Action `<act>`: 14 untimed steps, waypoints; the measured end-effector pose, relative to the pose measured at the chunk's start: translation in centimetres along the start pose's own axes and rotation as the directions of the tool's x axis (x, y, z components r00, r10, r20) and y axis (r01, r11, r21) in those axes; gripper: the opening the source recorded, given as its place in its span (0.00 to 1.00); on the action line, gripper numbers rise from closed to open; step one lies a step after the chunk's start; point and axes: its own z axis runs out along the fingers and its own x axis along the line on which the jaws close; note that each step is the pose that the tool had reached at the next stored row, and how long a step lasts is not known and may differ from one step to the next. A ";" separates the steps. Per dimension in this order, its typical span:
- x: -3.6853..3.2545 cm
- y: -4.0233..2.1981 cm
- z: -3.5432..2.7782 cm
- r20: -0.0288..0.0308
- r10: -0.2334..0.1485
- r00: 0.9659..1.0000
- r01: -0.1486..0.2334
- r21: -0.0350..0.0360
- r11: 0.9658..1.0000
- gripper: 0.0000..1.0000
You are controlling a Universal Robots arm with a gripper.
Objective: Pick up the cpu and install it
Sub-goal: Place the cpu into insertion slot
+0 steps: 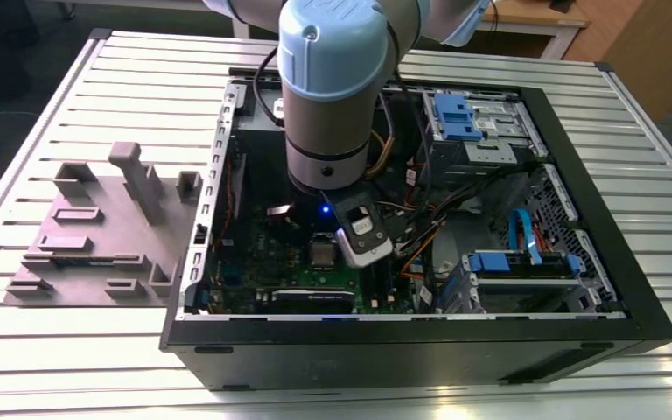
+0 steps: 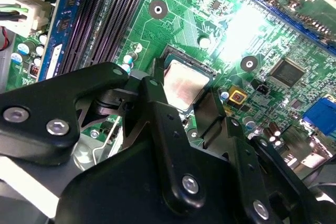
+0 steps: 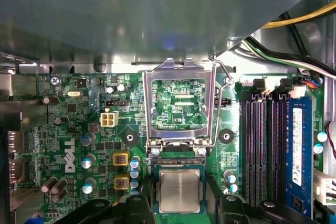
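Evidently the job was mostly done. On the table [image 1: 56,350] lay the open case [image 1: 406,354], holding the motherboard [image 3: 68,129], cabling and blue-trimmed drive bays [image 1: 467,118], with the arm reaching down inside. A memory stick [image 3: 299,150] sat in one slot on the board. The socket's metal frame [image 3: 179,74] stood hinged up, not yet clamped. The cpu [image 3: 179,190] lay flat and square in the socket [image 3: 178,162], apparently seated. The gripper [image 2: 185,98] hung low over it with its fingers [image 2: 157,90] spread a little way apart on either side, and, as far as I could judge, it gripped the cpu. Letting go of the cpu and latching the frame seemed to be all that remained.
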 end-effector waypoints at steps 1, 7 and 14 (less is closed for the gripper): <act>0.00 0.00 0.00 0.000 -0.001 1.000 0.001 0.000 1.000 0.47; -0.11 0.01 0.05 0.000 -0.002 1.000 0.002 0.003 1.000 0.47; -0.15 0.01 0.15 0.000 -0.004 1.000 0.004 0.004 1.000 0.47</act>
